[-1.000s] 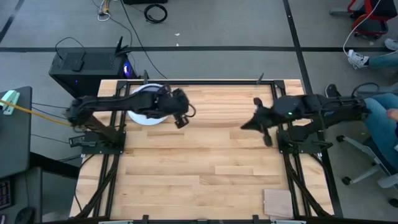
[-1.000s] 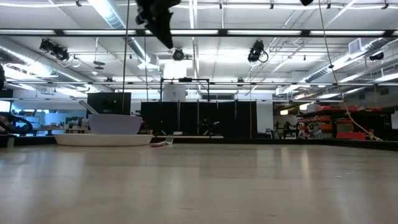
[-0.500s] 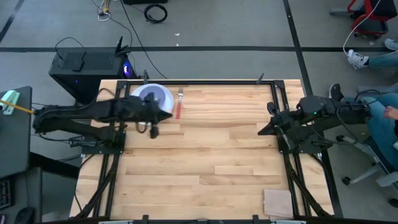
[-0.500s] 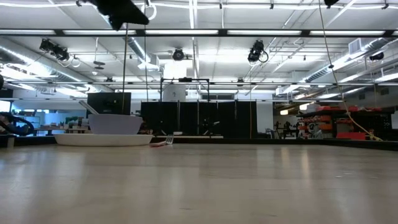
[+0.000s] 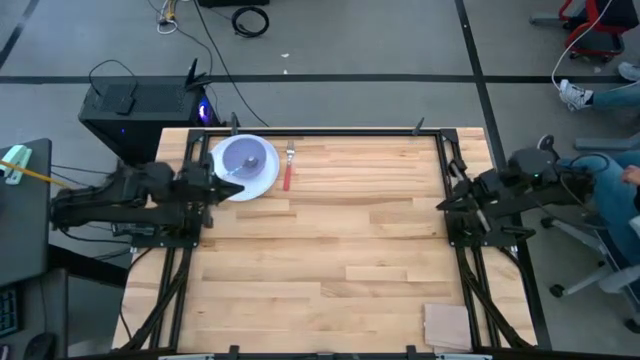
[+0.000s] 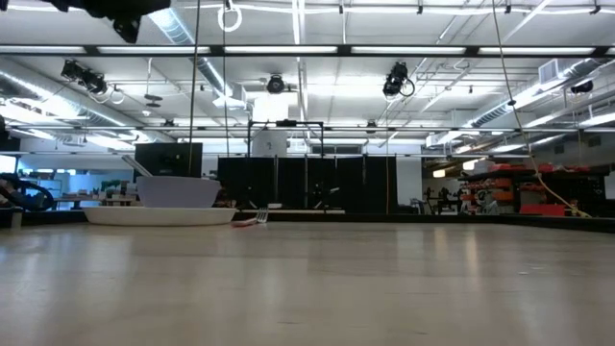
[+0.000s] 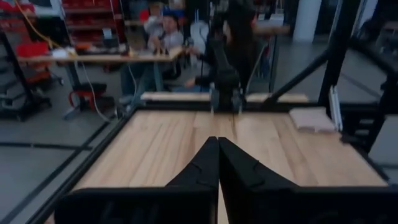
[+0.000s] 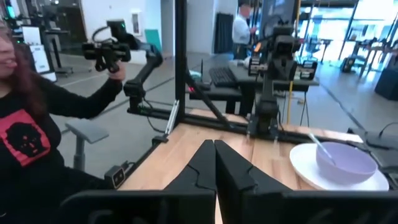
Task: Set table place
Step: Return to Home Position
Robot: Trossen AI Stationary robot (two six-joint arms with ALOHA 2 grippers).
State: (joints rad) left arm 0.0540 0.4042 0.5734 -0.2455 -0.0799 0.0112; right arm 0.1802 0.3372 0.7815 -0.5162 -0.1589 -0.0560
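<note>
The white plate [image 5: 262, 180] lies on the table [image 5: 330, 250] at its far left corner. The lavender-blue bowl [image 5: 244, 157] stands in the plate, and the silver spoon [image 5: 251, 163] lies in the bowl with its handle sticking up over the rim [image 8: 319, 147]. The red-handled fork [image 5: 287, 172] lies flat on the wood just right of the plate. The set also shows in the low view [image 6: 178, 197] and the right wrist view [image 8: 346, 164]. My left gripper [image 5: 232, 187] is shut and empty, raised at the table's left edge, beside the plate. My right gripper [image 5: 443, 203] is shut and empty at the right edge.
A tan square pad [image 5: 447, 325] lies at the near right corner. Black rails [image 5: 455, 250] run along the left and right sides. A person [image 5: 612, 190] sits just beyond the right edge. The bare wood lies in the middle of the table.
My left gripper has drawn back from over the table beside the plate toward the left edge. My right gripper has drawn back toward the right edge. Both stay shut. The plate, bowl, spoon and fork have kept their places.
</note>
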